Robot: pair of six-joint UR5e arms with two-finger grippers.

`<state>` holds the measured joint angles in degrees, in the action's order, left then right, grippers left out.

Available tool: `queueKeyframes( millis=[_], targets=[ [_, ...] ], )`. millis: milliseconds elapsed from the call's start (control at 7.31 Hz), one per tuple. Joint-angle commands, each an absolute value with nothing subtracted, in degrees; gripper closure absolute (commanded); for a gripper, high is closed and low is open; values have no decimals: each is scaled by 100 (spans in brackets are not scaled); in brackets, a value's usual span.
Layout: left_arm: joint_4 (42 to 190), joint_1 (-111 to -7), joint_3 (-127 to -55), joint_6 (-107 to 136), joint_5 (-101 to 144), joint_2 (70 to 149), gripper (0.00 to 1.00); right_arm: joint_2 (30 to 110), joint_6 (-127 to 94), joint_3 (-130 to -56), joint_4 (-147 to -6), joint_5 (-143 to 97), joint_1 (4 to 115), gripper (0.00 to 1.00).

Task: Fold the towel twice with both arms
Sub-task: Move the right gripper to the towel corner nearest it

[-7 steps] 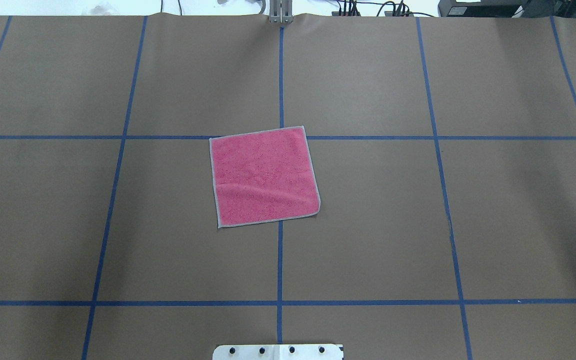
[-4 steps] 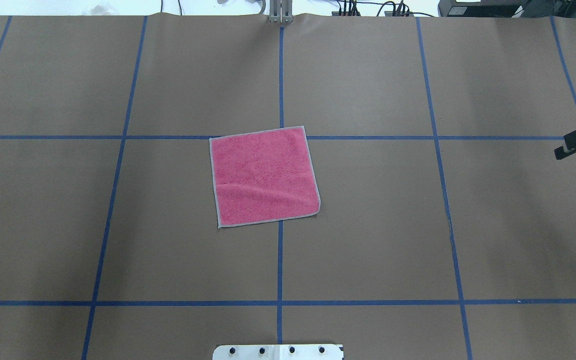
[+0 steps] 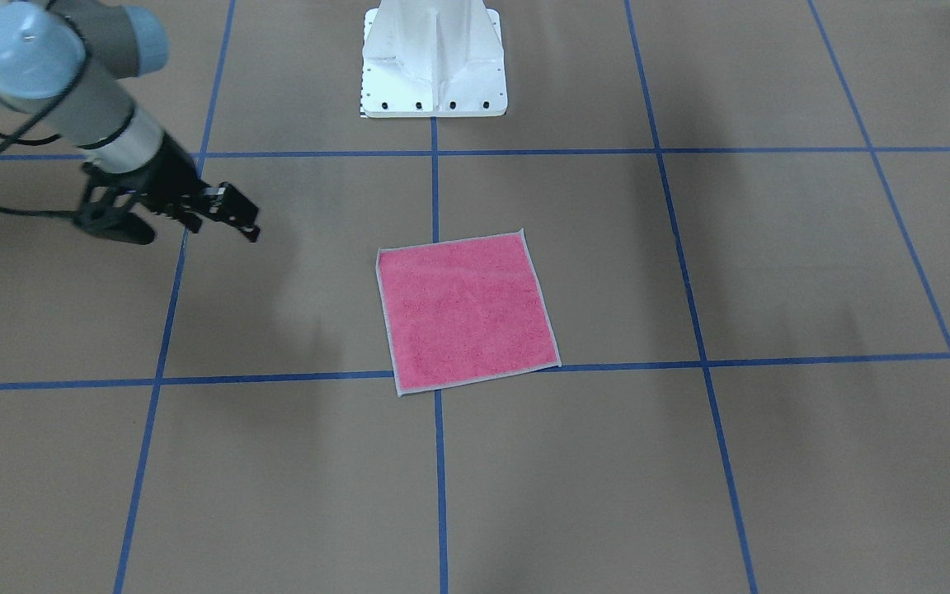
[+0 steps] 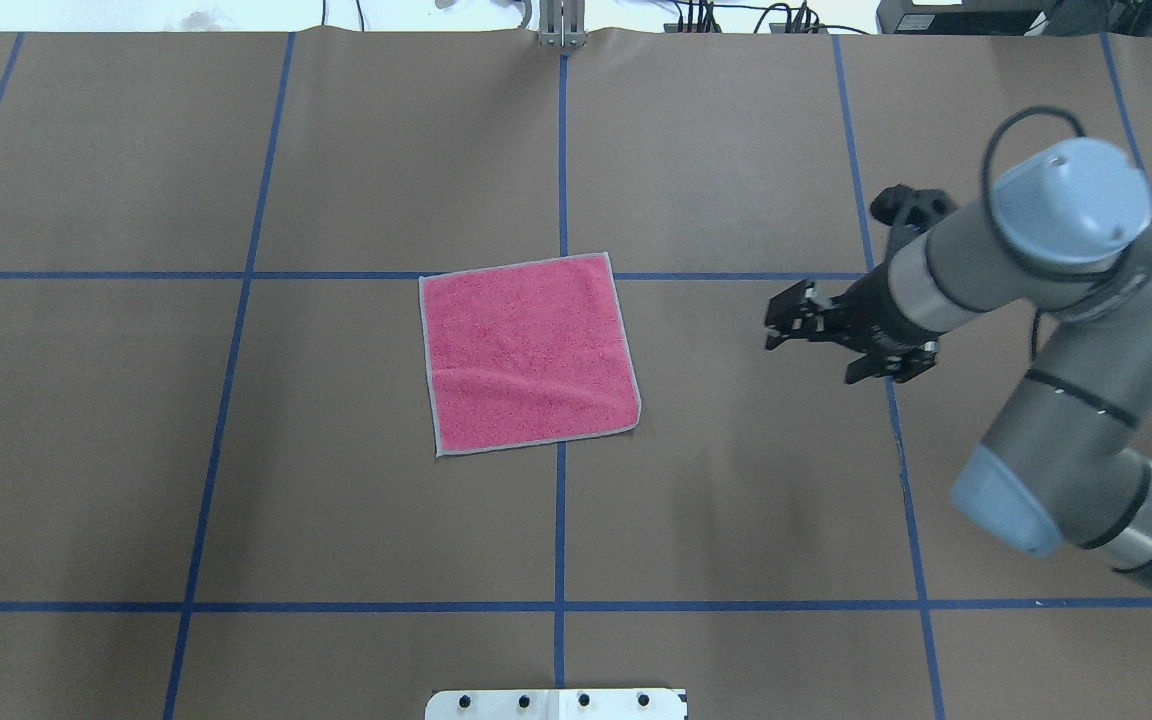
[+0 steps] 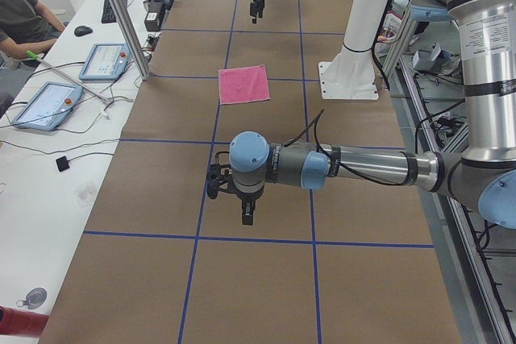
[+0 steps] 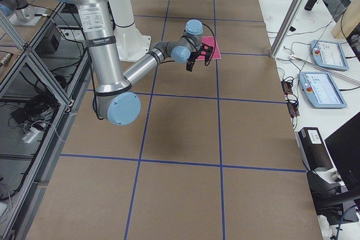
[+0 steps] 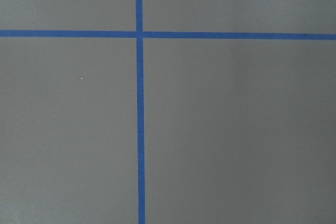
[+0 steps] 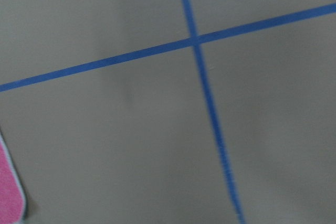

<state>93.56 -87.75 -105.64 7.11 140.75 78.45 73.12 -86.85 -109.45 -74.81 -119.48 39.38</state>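
Observation:
The towel (image 4: 528, 352) lies flat, pink face up, with a light grey hem, in the middle of the table; it also shows in the front view (image 3: 467, 309) and the left side view (image 5: 244, 84). My right gripper (image 4: 774, 322) hovers to the towel's right, apart from it, fingers pointing down, open and empty; the front view shows it too (image 3: 242, 221). The right wrist view catches only the towel's corner (image 8: 8, 195). My left gripper (image 5: 247, 217) points down over bare table far from the towel; I cannot tell whether it is open or shut.
The white pedestal base (image 4: 556, 703) stands at the near edge of the table. Blue tape lines (image 4: 561, 520) grid the brown table cover. An operators' bench with tablets (image 5: 48, 102) runs along the far side.
My right arm has come in from the right edge and swung left towards the towel. The towel has not moved.

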Motion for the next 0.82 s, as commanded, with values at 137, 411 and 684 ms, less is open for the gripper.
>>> queueKeyframes(
  millis=[137, 411, 684],
  targets=[
    [9387, -8771, -10538, 773, 14071, 7892, 0, 6242, -9869, -10434, -7690, -10673, 2780, 1],
    [9396, -8763, -10529, 773, 14071, 7910, 0, 5839, -10175, -9988, -7664, -10635, 2654, 11],
    [9491, -8615, -10547, 834, 14080, 8067, 0, 5581, -10353, -9520, -7629, -10363, 2654, 21]
  ],
)
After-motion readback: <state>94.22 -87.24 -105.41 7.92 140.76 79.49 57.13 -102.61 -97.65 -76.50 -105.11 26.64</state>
